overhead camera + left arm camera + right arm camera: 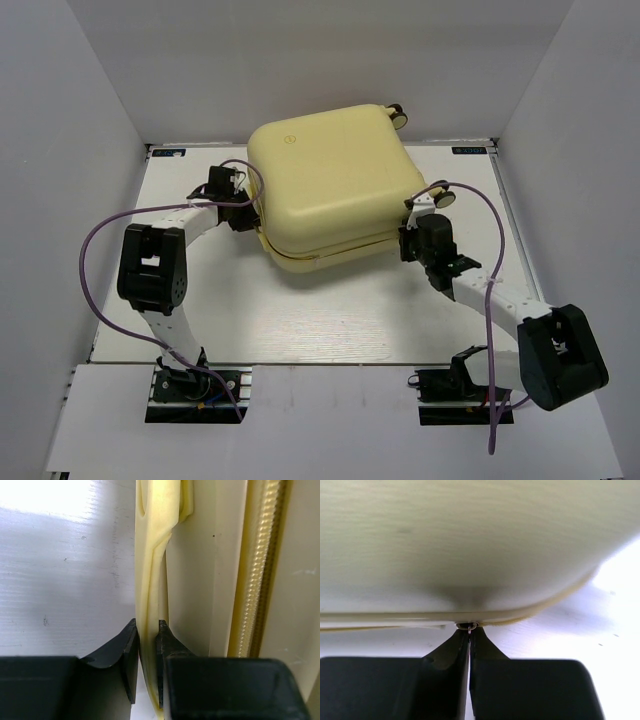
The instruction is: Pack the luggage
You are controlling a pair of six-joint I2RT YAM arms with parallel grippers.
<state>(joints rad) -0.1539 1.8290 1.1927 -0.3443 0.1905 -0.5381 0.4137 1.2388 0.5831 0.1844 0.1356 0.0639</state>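
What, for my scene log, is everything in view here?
luggage: one, pale yellow, closed, at the back middle of the table
wheels: two seen, black and cream, at the luggage's far and near right corners
zipper: one, golden, along the luggage's side seam
metal ring: one, small, at the seam on the right side
table: one, white
walls: three, pale grey, around the table
cables: two, purple, one looping along each arm
arms: two, white and black, one on either side of the luggage
left hand: black, shut on a thin yellow edge of the luggage
right hand: black, shut, tips at the metal ring
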